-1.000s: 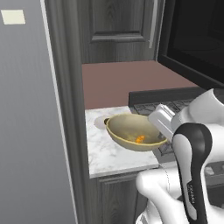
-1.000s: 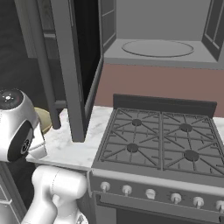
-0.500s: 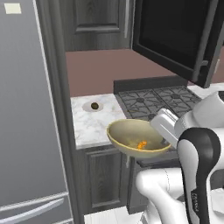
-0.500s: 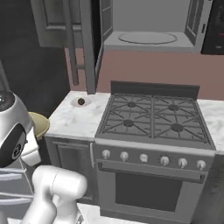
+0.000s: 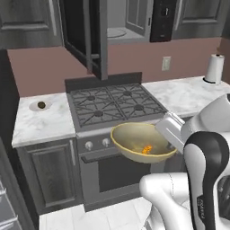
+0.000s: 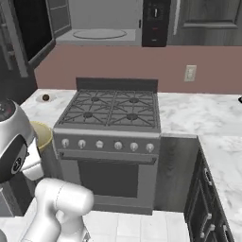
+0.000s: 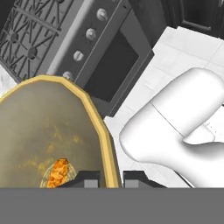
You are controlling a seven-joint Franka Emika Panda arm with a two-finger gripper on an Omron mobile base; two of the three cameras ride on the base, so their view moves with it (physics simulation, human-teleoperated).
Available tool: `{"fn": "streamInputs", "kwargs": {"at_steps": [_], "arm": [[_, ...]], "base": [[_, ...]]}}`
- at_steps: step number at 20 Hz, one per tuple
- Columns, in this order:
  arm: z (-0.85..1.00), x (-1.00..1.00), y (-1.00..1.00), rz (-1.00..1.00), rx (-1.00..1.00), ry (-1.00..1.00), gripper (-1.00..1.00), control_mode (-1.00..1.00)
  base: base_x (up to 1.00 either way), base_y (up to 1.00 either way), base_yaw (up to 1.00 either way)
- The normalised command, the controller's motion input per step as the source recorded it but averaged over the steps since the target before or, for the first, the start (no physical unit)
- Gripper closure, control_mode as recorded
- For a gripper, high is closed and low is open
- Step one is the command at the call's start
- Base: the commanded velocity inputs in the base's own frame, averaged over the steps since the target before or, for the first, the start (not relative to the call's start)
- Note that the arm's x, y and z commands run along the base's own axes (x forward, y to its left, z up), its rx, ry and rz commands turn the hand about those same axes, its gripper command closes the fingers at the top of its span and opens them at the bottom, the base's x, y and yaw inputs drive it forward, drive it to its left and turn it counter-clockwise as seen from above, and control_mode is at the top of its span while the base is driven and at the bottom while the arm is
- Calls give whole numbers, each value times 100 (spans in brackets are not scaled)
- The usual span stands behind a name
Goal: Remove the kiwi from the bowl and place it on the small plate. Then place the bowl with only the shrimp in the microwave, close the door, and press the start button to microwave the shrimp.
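The jaws of the gripper (image 7: 110,177) pinch the rim of the bowl (image 5: 141,143), held in the air in front of the stove (image 5: 116,102), and if it tips, the shrimp (image 5: 146,149) could slide out onto the floor.

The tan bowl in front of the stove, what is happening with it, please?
The white robot arm's tool grips the rim of the wide tan-gold bowl and holds it in the air in front of the grey gas stove. Inside lies just the small orange shrimp. The dark brown kiwi already sits on the small pale plate on the marble counter to the left of the stove. Above the stove, the black microwave stands with its black door open.
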Motion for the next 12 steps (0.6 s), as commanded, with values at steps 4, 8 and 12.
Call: {"fn": "streamInputs", "kwargs": {"at_steps": [4, 8, 12], "arm": [[0, 0, 0, 0, 0, 0, 100, 100], [0, 0, 0, 0, 0, 0, 100, 100], [0, 0, 0, 0, 0, 0, 100, 100]], "base": [[79, -76, -3], [100, -26, 6], [82, -24, 8]]}}
